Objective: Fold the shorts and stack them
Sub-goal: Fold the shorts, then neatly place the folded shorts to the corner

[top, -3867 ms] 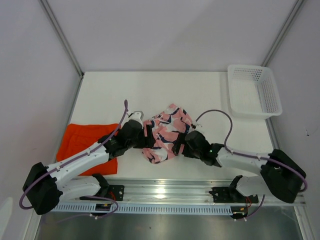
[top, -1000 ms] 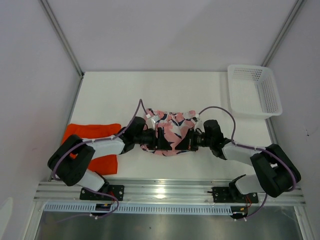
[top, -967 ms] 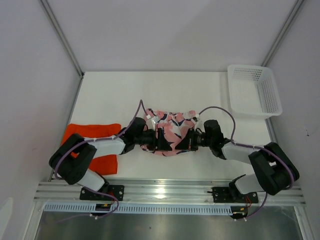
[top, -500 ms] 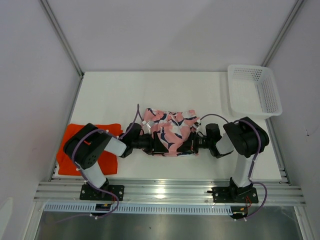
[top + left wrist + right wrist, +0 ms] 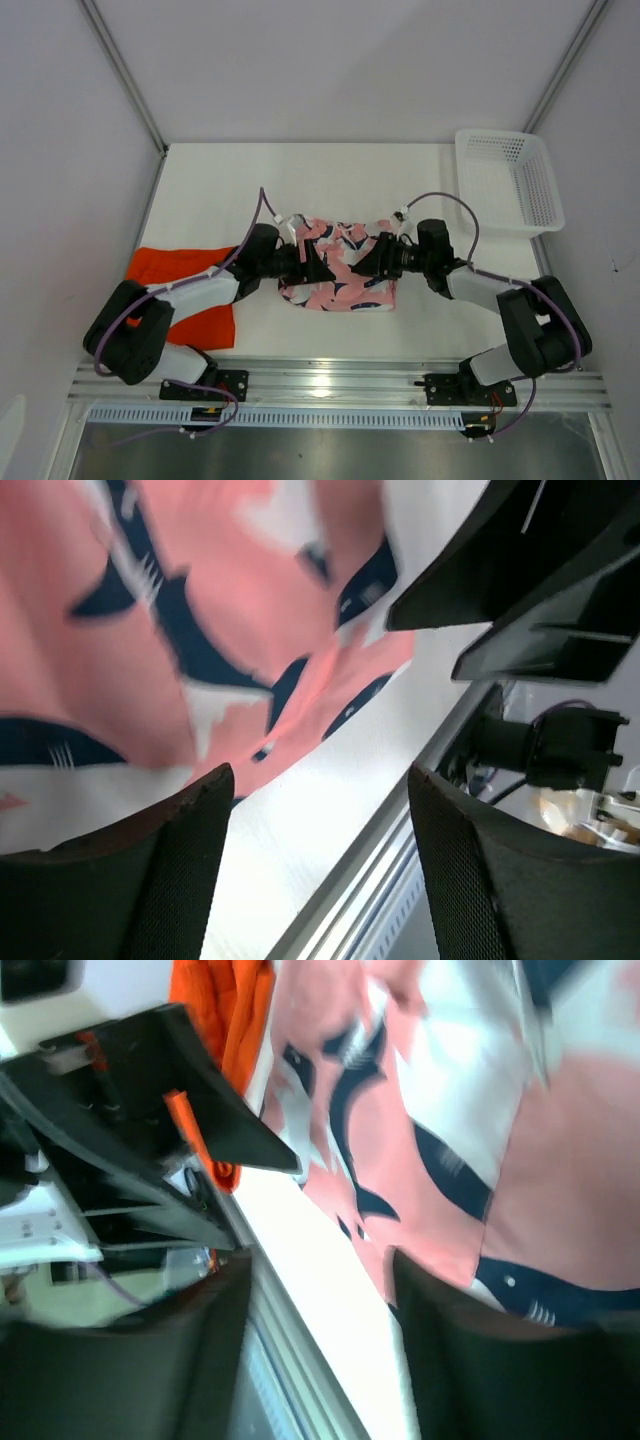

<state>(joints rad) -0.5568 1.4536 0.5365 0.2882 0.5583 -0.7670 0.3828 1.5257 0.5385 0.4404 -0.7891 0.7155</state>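
The pink shorts [image 5: 340, 278] with navy fish print lie folded in a flat bundle at the table's middle. The orange shorts [image 5: 180, 290] lie flat to their left, partly under my left arm. My left gripper [image 5: 308, 262] is low over the bundle's left edge, and its wrist view shows it [image 5: 318, 775] open, with bare table between the fingers and pink shorts [image 5: 150, 630] just beyond. My right gripper [image 5: 378, 258] faces it over the bundle's right side. It [image 5: 320, 1260] is open too, the pink shorts [image 5: 470, 1140] lying below its fingers.
A white mesh basket [image 5: 505, 180] stands at the back right corner. A metal rail [image 5: 330, 380] runs along the table's near edge. Each wrist view shows the other arm close across the bundle, and orange fabric [image 5: 235, 1020] shows past the left arm.
Both grippers have closed and are now opening again, letting go of the pink shorts. The right gripper has shifted slightly toward the far side and the left toward the middle, leaving the bundle flat.
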